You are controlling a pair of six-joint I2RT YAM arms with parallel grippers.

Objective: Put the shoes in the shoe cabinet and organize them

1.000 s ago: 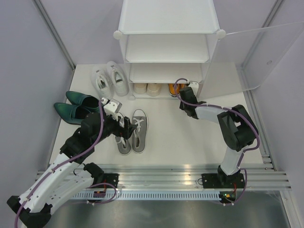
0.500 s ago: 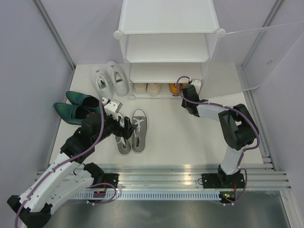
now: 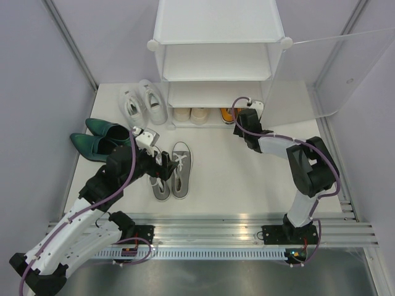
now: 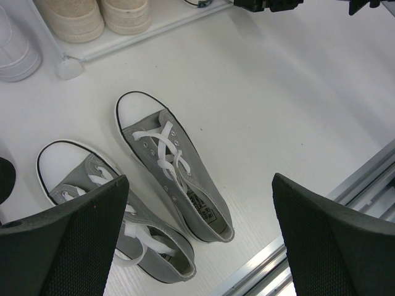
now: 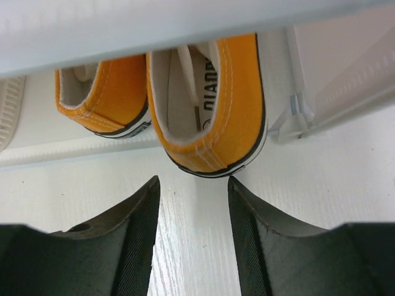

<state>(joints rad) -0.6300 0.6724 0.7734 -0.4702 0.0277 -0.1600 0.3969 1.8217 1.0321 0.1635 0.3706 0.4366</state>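
Surface: white table (image 3: 247, 176), lilac walls; shoe cabinet (image 3: 219, 61) at far edge
Done: cream pair (image 3: 190, 115) and orange pair (image 5: 210, 105) on bottom shelf
Todo: white sneakers (image 3: 143, 102), green shoes (image 3: 102, 139), grey lace-ups (image 4: 176, 176) on table, left side
right gripper (image 5: 192, 185): jaws parted, empty; just near of orange pair's heels
left gripper (image 4: 199, 185): wide, empty; above grey lace-ups

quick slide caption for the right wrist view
Right tool open, just short of the heel of an orange shoe in the shoe cabinet.
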